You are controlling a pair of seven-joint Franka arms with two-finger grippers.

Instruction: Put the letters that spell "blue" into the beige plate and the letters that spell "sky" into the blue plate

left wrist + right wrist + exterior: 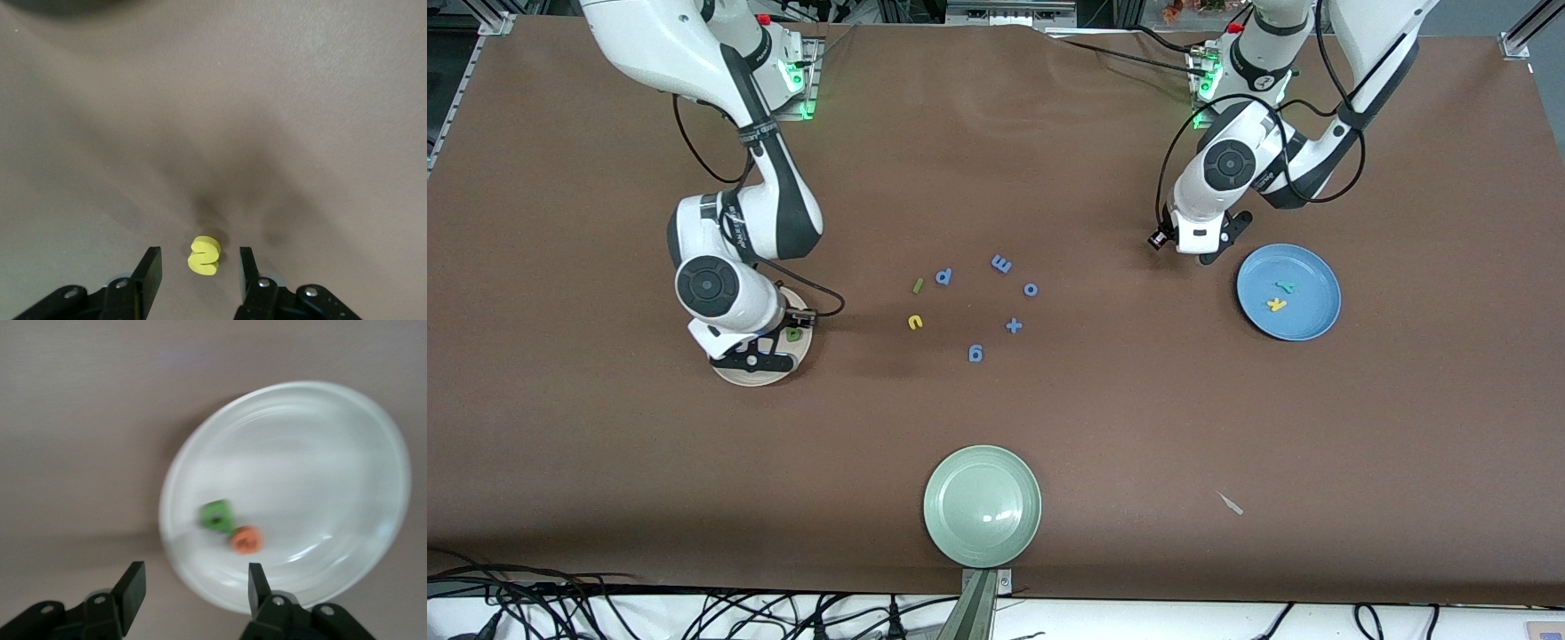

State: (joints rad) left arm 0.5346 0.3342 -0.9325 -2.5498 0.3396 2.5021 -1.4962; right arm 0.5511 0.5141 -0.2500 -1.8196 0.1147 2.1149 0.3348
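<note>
A yellow s (pixel 204 255) rests on the brown table between the fingers of my left gripper (pixel 199 252), which is open and not touching it. That gripper (pixel 1208 256) is low beside the blue plate (pixel 1312 267), which holds a teal y (pixel 1285 286) and a yellow k (pixel 1276 305). My right gripper (pixel 751 360) hangs open and empty over the beige plate (pixel 775 375). In the beige plate (pixel 300 453) lie a green b (pixel 216 516) and an orange e (pixel 246 539). A green l (pixel 917 285) and a yellow u (pixel 914 322) lie mid-table.
Blue characters lie near the l and u: p (pixel 943 276), m (pixel 1001 264), o (pixel 1031 289), + (pixel 1014 325), g (pixel 975 354). A pale green plate (pixel 982 505) sits by the table edge nearest the front camera. A small pale scrap (pixel 1231 503) lies beside it.
</note>
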